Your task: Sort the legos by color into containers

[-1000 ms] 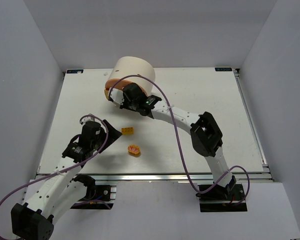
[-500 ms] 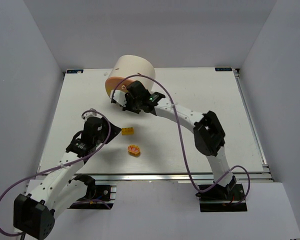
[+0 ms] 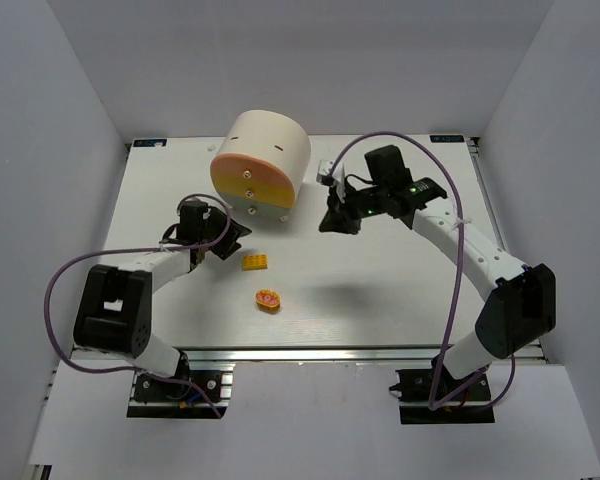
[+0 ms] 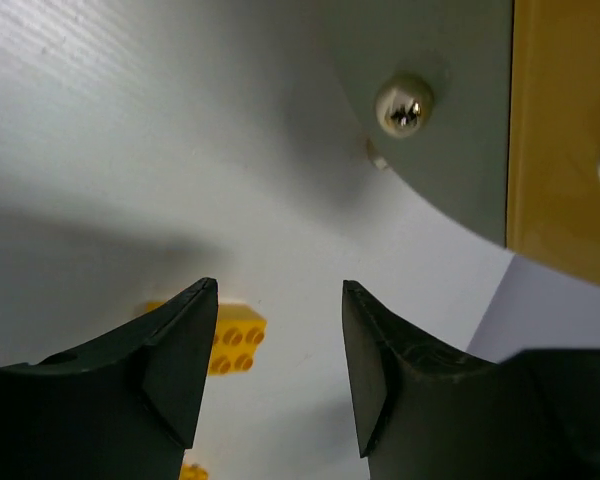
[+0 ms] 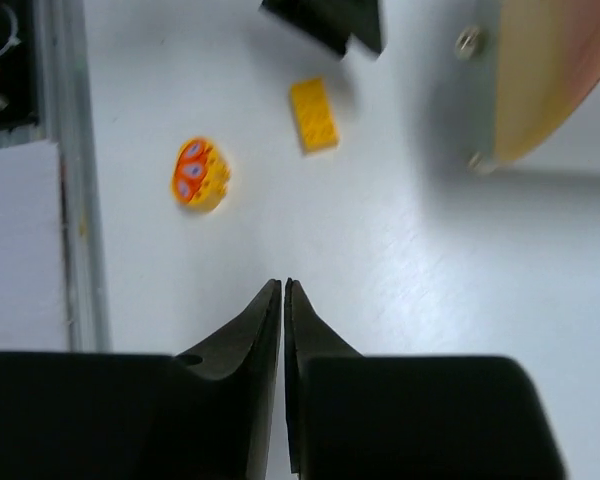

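Observation:
The yellow-orange lego (image 3: pixel 255 262) lies flat on the table in front of the cabinet; it also shows in the left wrist view (image 4: pixel 235 340) and the right wrist view (image 5: pixel 314 114). The cream dome cabinet (image 3: pixel 271 142) shows its pink-orange and yellow drawers (image 3: pixel 248 185) pushed in, with small knobs (image 4: pixel 404 104). My left gripper (image 3: pixel 234 236) is open and empty, just left of and above the lego, near the cabinet's base (image 4: pixel 280 290). My right gripper (image 3: pixel 331 222) is shut and empty, right of the cabinet (image 5: pixel 283 283). No green or purple legos are in view.
A round orange disc with red markings (image 3: pixel 268 299) lies near the lego, toward the front edge, and shows in the right wrist view (image 5: pixel 200 173). The table's metal front rail (image 5: pixel 65 170) runs beside it. White walls enclose the table.
My right gripper has left the cabinet's front and swung out to the right. My left gripper has moved forward toward the cabinet, past the lego. The lego and disc have not moved.

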You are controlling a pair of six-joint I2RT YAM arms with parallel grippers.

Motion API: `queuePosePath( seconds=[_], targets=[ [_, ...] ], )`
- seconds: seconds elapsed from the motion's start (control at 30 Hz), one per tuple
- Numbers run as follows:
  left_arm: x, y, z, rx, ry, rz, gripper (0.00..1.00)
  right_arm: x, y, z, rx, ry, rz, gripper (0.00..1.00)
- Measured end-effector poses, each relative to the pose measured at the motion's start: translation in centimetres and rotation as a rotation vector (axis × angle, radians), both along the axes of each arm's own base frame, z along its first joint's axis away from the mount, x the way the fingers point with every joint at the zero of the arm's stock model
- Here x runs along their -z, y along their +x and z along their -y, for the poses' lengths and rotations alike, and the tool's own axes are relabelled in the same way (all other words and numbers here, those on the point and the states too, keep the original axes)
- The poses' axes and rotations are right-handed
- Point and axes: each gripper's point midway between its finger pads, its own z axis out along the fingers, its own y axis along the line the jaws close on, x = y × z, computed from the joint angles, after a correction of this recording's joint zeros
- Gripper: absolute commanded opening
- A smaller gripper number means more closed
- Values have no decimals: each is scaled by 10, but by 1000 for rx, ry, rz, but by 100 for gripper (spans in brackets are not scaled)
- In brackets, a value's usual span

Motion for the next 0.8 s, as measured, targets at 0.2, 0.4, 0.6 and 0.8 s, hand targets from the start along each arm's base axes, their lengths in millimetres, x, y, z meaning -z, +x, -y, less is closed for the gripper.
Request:
queuePosePath(
  seconds=[0.2, 0.4, 0.6, 0.8],
  targets=[
    [9, 37, 4, 7, -123, 19, 62, 41, -17, 34, 4, 5, -221, 13],
    [0, 68, 16, 65, -215, 90, 51, 31, -13, 43, 12, 52, -225, 14],
    [-7, 79, 25, 86, -282, 146, 46, 28, -6, 50, 31, 73, -229, 15],
    [-5, 84, 29, 84, -334, 182, 45, 27, -2, 55, 45, 81, -232, 15]
  ],
)
